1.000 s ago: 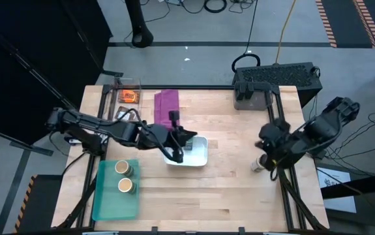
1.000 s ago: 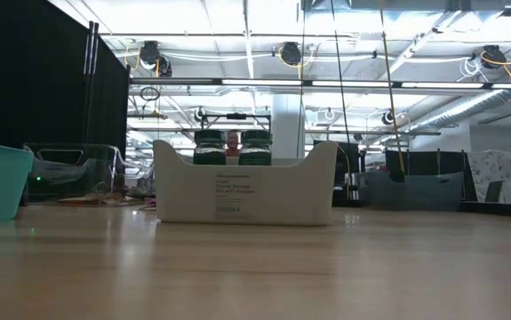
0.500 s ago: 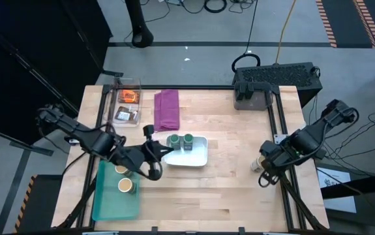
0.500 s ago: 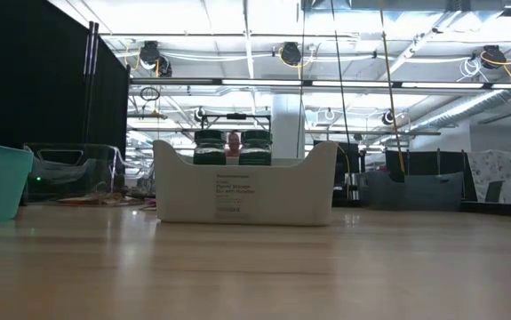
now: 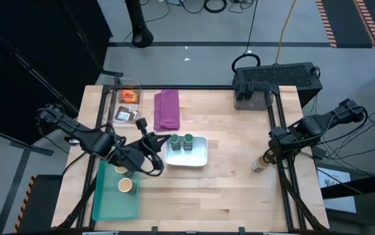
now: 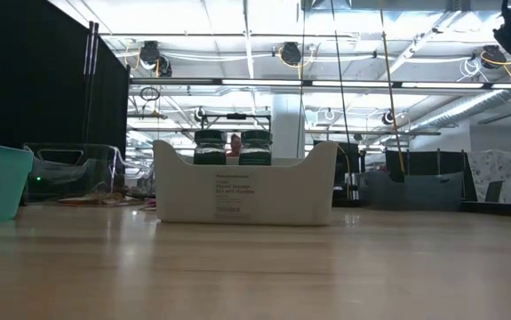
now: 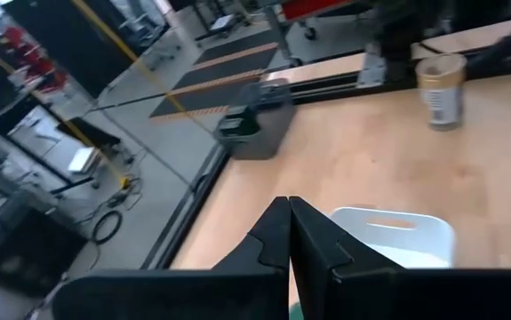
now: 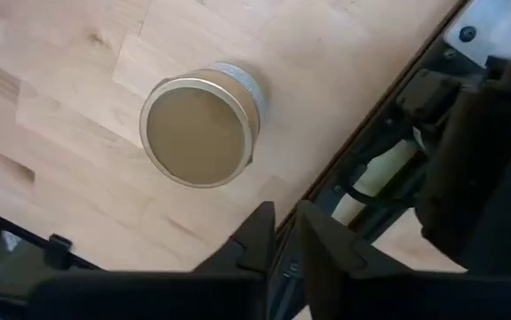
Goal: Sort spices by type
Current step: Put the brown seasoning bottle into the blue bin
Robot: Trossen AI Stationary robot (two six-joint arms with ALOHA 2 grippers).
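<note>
Two green-lidded jars (image 5: 174, 141) (image 5: 188, 140) stand in the white tray (image 5: 200, 156) at mid-table. Two tan-lidded jars sit in the teal bin (image 5: 112, 202), and my left arm covers the bin's far part. My left gripper (image 5: 156, 143) hovers shut, just left of the tray. A tan-lidded jar (image 8: 200, 133) stands upright on the table near the right edge. My right gripper (image 8: 283, 222) points down above and beside it, with a narrow gap between its fingers. The orange packet (image 5: 130, 96) and the dark brown packet (image 5: 125, 116) lie in a clear box at far left.
A folded purple cloth (image 5: 167, 109) lies behind the tray. A black box (image 5: 275, 81) stands at the far right corner. The arm's frame rail (image 8: 371, 169) runs along the right edge beside the lone jar. Bare wood stretches between the tray and that jar.
My left gripper has drawn back from over the white tray toward the table's left and near side, uncovering both green-lidded jars. My right gripper has sunk toward the lone tan-lidded jar and tipped over until it points down.
</note>
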